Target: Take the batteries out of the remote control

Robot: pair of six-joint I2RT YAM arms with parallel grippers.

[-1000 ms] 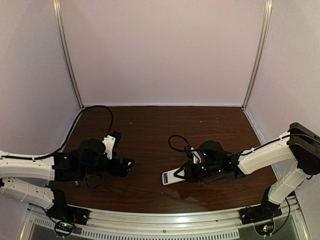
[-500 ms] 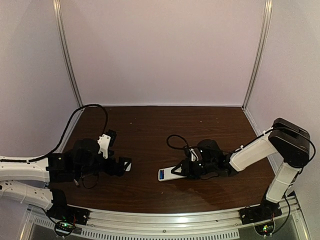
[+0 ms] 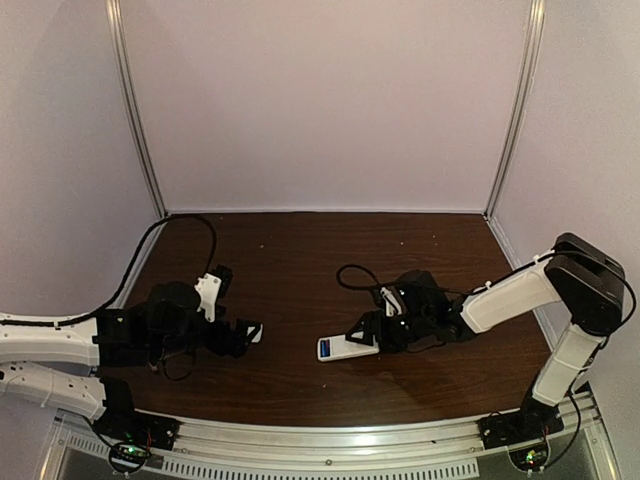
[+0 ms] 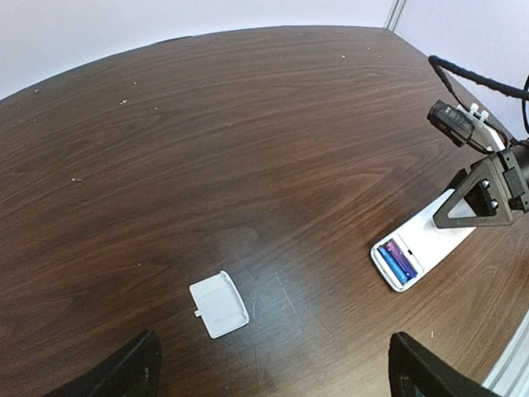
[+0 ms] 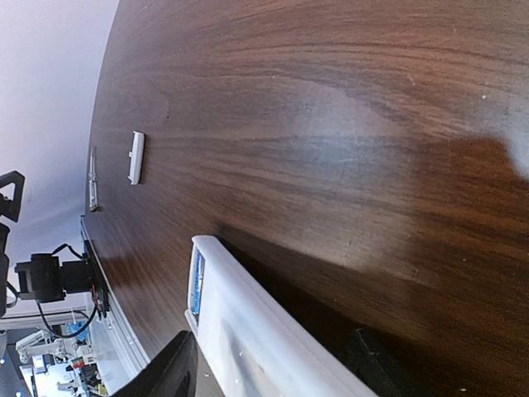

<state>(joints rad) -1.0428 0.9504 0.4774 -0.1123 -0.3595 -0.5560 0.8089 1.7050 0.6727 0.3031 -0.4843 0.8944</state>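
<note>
The left gripper (image 4: 273,372) has its jaws at full spread and holds nothing, low over the table (image 4: 207,149). Just beyond it, the battery cover (image 4: 218,304) lies flat and apart. Further out, the remote control (image 4: 430,236) lies back-up, and its open compartment contains both batteries (image 4: 395,262), blue and purple, side by side. The right gripper (image 5: 269,364) has its jaws parted astride the remote; contact cannot be confirmed. Judged step: cover off, extraction not begun. The next move calls for steadying the remote and prying out one cell
</note>
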